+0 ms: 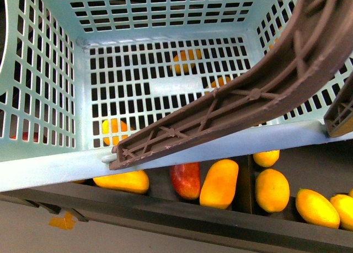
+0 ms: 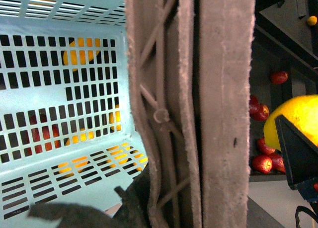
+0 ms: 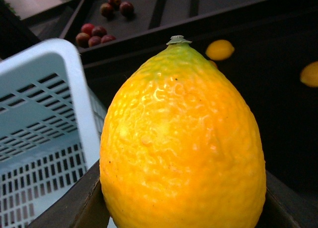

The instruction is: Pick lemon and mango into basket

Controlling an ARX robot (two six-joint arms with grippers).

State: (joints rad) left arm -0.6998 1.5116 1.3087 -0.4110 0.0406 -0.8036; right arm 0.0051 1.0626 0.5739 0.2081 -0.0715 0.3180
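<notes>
The teal basket (image 1: 55, 167) fills the front view, held up above a dark crate. Its brown handle (image 1: 248, 98) crosses it diagonally. My left gripper (image 2: 149, 208) is shut on that handle (image 2: 198, 89), and only its dark fingers show at the handle's base. My right gripper (image 3: 184, 213) is shut on the lemon (image 3: 184, 148), which is bright yellow with a green stem tip and sits between the dark pads (image 3: 74, 208). The lemon (image 2: 298, 118) hangs beside the basket, outside its rim (image 3: 74, 89). A long yellow mango (image 1: 219, 183) lies in the crate below the basket.
More yellow mangoes (image 1: 122, 181) (image 1: 272, 189) and a red-and-yellow one (image 1: 186, 179) lie in the same crate. Orange fruit (image 1: 187, 60) shows through the basket's floor slots. Red fruits (image 3: 94, 34) and loose yellow fruits (image 3: 219, 49) sit on dark shelves beyond.
</notes>
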